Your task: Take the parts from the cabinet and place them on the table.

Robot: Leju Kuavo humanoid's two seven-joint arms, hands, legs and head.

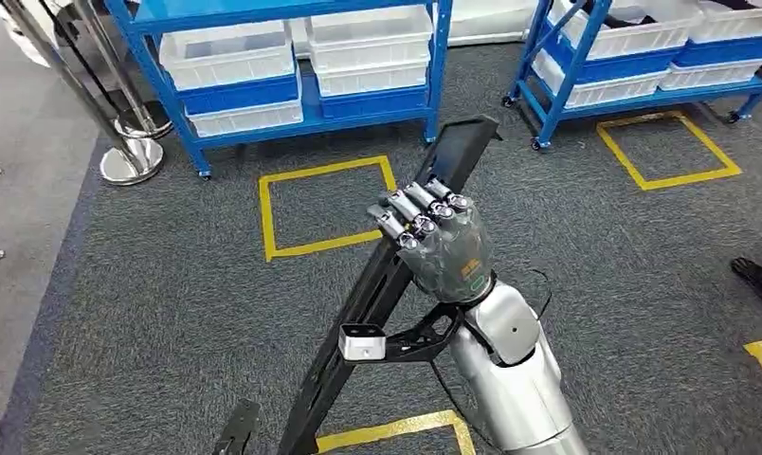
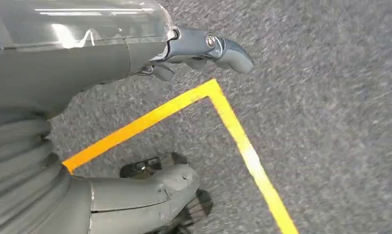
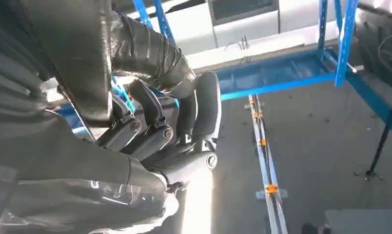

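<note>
The long black metal bar-shaped part (image 1: 387,284) runs off the head view's edge at 6 o'clock, so its lower end is cut off; the right robot hand (image 1: 432,237) covers a stretch of it. In the right wrist view, the fingers (image 3: 155,131) wrap a dark, blurred surface whose outline cannot be made out. The left robot hand (image 2: 135,58) is cropped at 9 o'clock in the left wrist view; its fingers (image 2: 233,51) are extended, and they hold nothing. The blue steel shelving rack with white plastic bins (image 1: 292,66) is cut at 12 o'clock.
</note>
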